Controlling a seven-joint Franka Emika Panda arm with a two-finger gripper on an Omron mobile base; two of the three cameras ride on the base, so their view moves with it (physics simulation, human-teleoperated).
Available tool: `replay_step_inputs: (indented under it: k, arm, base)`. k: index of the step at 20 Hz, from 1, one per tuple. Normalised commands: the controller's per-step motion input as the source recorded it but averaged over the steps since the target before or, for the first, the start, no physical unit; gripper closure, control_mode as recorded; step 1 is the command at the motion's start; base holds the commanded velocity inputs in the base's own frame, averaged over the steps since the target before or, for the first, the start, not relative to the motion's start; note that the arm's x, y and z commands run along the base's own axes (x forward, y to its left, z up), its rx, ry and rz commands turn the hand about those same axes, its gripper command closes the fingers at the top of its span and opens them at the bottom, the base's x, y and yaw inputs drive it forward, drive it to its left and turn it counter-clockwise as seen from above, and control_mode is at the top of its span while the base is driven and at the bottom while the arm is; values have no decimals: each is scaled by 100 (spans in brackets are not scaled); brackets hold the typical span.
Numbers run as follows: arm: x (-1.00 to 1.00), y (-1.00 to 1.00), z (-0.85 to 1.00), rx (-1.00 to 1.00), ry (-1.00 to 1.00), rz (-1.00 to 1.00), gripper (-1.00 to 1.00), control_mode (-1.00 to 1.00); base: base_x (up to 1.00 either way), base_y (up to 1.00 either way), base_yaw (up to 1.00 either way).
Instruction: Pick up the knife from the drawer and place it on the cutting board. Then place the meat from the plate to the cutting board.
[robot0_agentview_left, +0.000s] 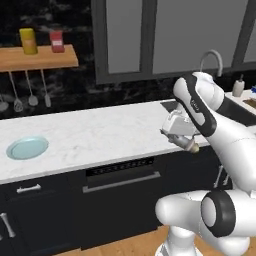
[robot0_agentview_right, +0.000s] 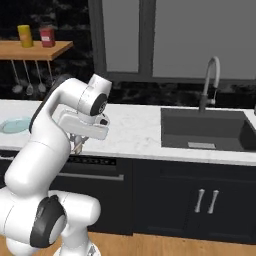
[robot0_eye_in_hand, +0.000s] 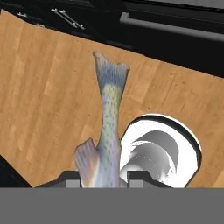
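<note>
My gripper (robot0_eye_in_hand: 105, 175) is shut on the meat (robot0_eye_in_hand: 109, 122), a slim speckled grey fish-like piece with a forked tail that hangs down from the fingers over the wooden floor. In the left base view the gripper (robot0_agentview_left: 189, 145) hovers at the counter's front edge, right of the middle, with a brownish bit of the meat (robot0_agentview_left: 192, 147) at its tip. In the right base view the gripper (robot0_agentview_right: 77, 145) points down behind the arm. The pale blue-green plate (robot0_agentview_left: 27, 148) (robot0_agentview_right: 14, 125) lies bare at the counter's left. The knife is out of view.
A dark sink (robot0_agentview_right: 205, 127) with a curved faucet (robot0_agentview_right: 212, 75) is set in the counter to the right. A black front panel with a silver bar handle (robot0_agentview_left: 122, 181) sits below the counter. A light-wood wall shelf (robot0_agentview_left: 37, 57) holds two canisters, with utensils hanging beneath.
</note>
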Motion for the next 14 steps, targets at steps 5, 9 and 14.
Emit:
replay_step_inputs:
  k: [5, 9, 14]
  arm:
    - [0, 0, 0, 0, 0, 0, 100, 100]
    - [0, 0, 0, 0, 0, 0, 100, 100]
    - [0, 0, 0, 0, 0, 0, 100, 100]
  base:
    - [37, -100, 0]
    - [36, -100, 0]
    - [26, -100, 4]
